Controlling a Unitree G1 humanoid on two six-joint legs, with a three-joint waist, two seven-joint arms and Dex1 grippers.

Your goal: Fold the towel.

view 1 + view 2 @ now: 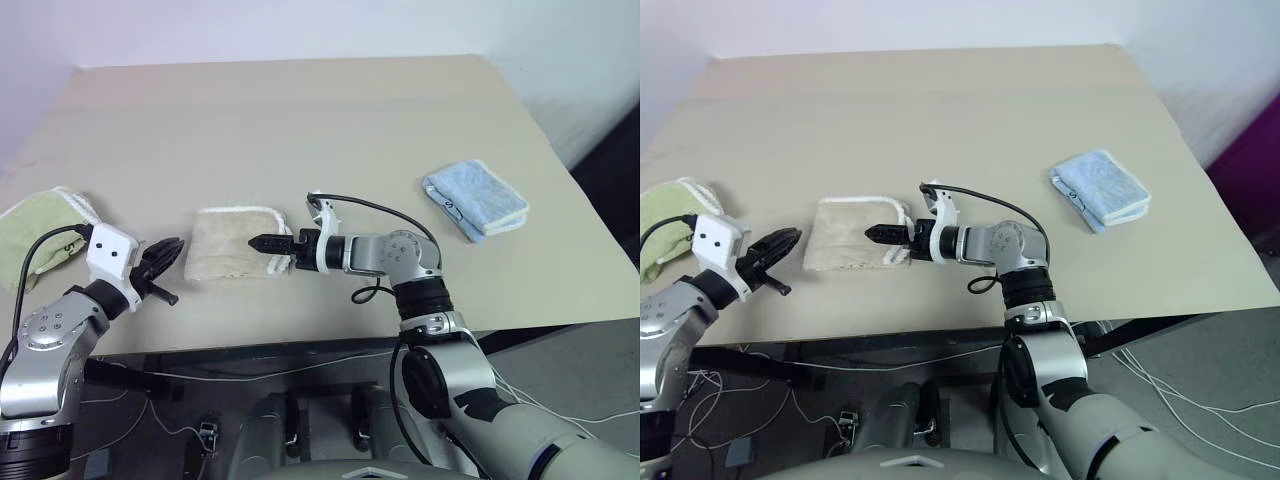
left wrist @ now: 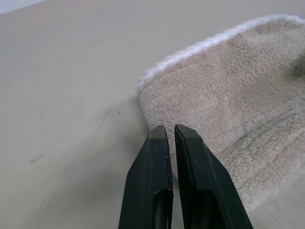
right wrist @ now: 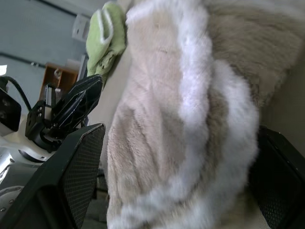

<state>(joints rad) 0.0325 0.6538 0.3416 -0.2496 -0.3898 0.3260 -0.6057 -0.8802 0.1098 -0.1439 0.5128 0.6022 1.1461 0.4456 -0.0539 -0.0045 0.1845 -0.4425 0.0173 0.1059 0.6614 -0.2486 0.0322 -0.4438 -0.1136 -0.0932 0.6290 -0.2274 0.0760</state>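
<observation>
The towel [image 1: 228, 245] is beige terry with white edging and lies folded on the table, left of centre. My right gripper [image 1: 266, 254] points left at the towel's right edge. It is open, and in the right wrist view the white-edged layers [image 3: 190, 109] sit between its wide-apart fingers [image 3: 76, 162]. My left gripper [image 1: 176, 246] hovers just off the towel's left edge. It is shut with nothing in it; in the left wrist view its tips [image 2: 169, 130] are over the table beside the towel's corner [image 2: 228, 95].
A light green towel [image 1: 40, 225] lies at the table's far left edge. At the right lies a folded light blue towel [image 1: 476, 200]. The table's front edge [image 1: 300, 340] runs just below both grippers. A black cable [image 1: 380, 210] loops over my right wrist.
</observation>
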